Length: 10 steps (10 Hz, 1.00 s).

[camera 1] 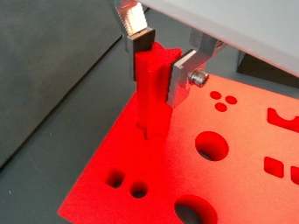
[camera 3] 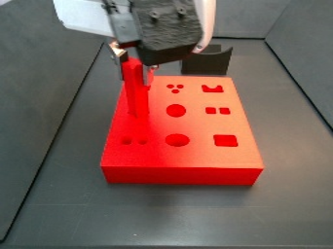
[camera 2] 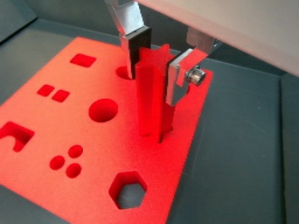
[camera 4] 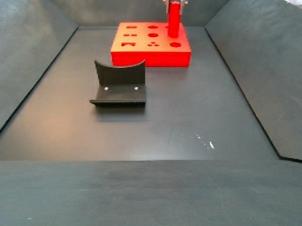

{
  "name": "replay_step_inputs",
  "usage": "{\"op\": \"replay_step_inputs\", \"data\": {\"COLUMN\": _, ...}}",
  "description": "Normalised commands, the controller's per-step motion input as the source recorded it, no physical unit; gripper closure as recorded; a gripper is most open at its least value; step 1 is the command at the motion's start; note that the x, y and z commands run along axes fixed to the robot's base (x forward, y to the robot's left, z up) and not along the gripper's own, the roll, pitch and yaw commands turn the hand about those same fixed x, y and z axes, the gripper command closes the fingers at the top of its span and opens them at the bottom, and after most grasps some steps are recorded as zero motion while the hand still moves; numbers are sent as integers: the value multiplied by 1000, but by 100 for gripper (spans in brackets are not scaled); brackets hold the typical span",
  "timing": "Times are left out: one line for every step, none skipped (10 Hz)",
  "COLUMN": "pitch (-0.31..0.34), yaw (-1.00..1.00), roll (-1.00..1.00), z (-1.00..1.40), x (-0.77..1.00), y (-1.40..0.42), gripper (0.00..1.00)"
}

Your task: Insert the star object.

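Item: long bright red star-section peg [camera 2: 152, 92], standing upright between the silver-plate jaws of the gripper [camera 2: 162, 54], which are clamping its upper end, its lower tip meeting the wide flat red block with shaped holes [camera 2: 70, 105]; handling advice: keeping it vertical and star-aligned while lowering gently.

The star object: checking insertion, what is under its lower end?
The tool holds the star object upright; its lower end meets the red block. The peg covers any hole beneath, so insertion depth cannot be seen.
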Motion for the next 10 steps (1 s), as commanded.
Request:
{"op": "replay_step_inputs", "data": {"pitch": 0, "yaw": 0, "roll": 51, "z": -143, "x": 80, "y": 0, "gripper": 100}}
{"op": "replay_step_inputs", "data": {"pitch": -74, "yaw": -9, "roll": 93, "z": -397, "x": 143, "y": -14, "gripper": 100}}
{"op": "replay_step_inputs", "data": {"pitch": -37, "yaw": -63, "roll": 76, "z": -694, "x": 117, "y": 0, "gripper": 100}}
{"op": "replay_step_inputs", "data": {"pitch": 0, "yaw": -60, "roll": 40, "z": -849, "x": 171, "y": 0, "gripper": 100}}
{"op": "replay_step_inputs", "data": {"pitch": 0, "yaw": -54, "roll": 26, "z": -909, "x": 117, "y": 0, "gripper": 100}}
{"op": "replay_step_inputs", "data": {"pitch": 0, "yaw": -40, "roll": 29, "z": -909, "x": 80, "y": 0, "gripper": 100}}
{"op": "replay_step_inputs", "data": {"pitch": 44, "yaw": -57, "roll": 77, "z": -803, "x": 23, "y": 0, "gripper": 100}}
{"op": "replay_step_inputs", "data": {"pitch": 67, "yaw": -54, "roll": 47, "z": -766, "x": 40, "y": 0, "gripper": 100}}
{"op": "replay_step_inputs", "data": {"pitch": 53, "yaw": -49, "roll": 6, "z": -734, "x": 71, "y": 0, "gripper": 100}}
{"op": "replay_step_inputs", "data": {"pitch": 54, "yaw": -54, "roll": 10, "z": -749, "x": 89, "y": 0, "gripper": 100}}
